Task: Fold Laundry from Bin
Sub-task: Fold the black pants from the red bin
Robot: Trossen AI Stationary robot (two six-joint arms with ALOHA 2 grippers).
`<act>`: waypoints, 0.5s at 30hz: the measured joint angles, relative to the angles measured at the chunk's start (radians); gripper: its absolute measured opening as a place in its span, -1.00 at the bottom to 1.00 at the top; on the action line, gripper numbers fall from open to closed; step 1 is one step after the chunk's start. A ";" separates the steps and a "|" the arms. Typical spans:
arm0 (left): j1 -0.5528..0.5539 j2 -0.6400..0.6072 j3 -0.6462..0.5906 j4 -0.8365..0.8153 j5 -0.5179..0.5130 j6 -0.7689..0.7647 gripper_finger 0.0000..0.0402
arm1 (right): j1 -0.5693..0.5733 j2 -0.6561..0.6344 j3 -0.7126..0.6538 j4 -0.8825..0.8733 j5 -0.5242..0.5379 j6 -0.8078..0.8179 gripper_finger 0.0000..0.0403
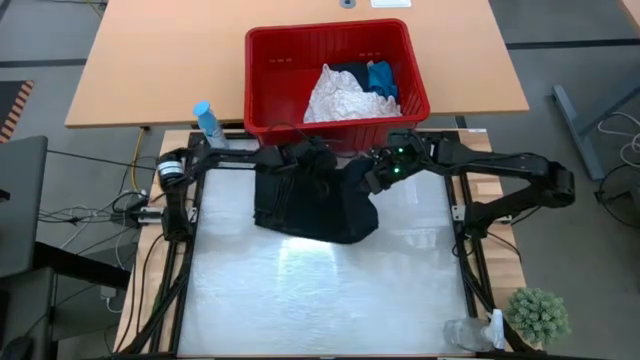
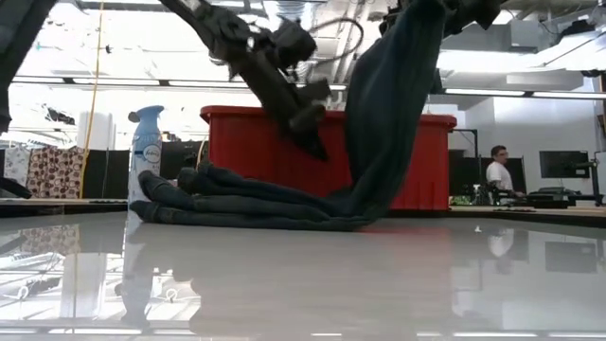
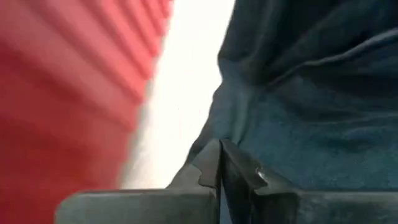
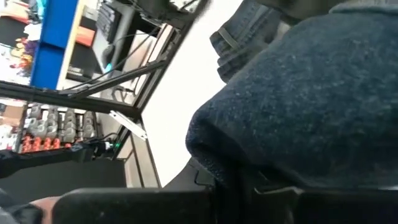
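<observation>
Overhead lighting is doing most of the work here, and the glossy white counter (image 1: 320, 290) is throwing back a bright glare patch right below the dark garment (image 1: 315, 205) in the high view. From the low camera, the ceiling lights are blowing out the top of the shot and the counter is mirroring everything like wet ice, with the red bin (image 2: 327, 156) and the spray bottle (image 2: 145, 140) reflecting softly. The left wrist view is looking seriously smeared, the bin wall blurring into red streaks. In the right wrist view the close-up cloth is staying fairly crisp while the background is going soft.
</observation>
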 joint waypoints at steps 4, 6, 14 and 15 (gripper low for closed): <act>0.000 -0.101 0.001 -0.199 -0.058 -0.130 -1.00 | -0.006 -0.002 0.000 -0.022 0.014 -0.009 -0.82; 0.001 -0.142 -0.014 -0.310 -0.048 -0.179 -1.00 | -0.007 -0.003 0.000 -0.017 0.016 -0.013 -0.82; -0.111 -0.366 -0.285 -0.279 -0.042 -0.301 -1.00 | -0.007 -0.003 0.000 -0.018 0.018 -0.024 -0.82; -0.125 -0.400 -0.334 -0.240 -0.053 -0.331 -1.00 | -0.007 -0.003 -0.001 -0.019 0.018 -0.024 -0.82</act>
